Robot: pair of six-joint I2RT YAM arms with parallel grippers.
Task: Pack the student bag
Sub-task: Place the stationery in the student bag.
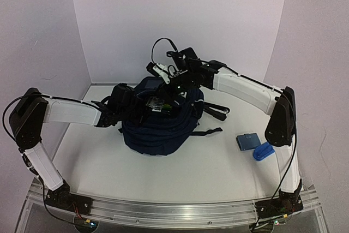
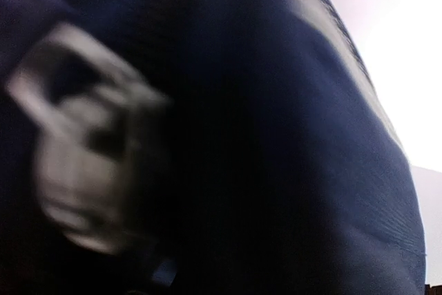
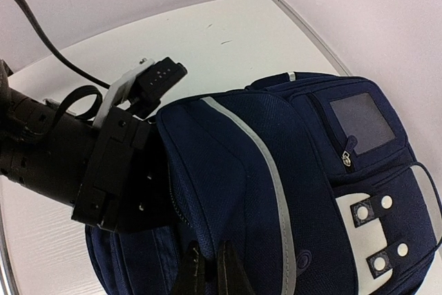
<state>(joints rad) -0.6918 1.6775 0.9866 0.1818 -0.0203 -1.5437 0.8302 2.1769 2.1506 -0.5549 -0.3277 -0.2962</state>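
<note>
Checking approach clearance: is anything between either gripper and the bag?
Nothing visible. The left gripper is pressed against the left side of the student bag, and the right gripper sits on its top fabric. The blue pouch lies off to the right, clear of both.

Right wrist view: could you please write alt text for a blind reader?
A navy backpack with a white patch lies on a white table, the left gripper against its side. The right gripper, shut, shows at the bottom edge.
</note>
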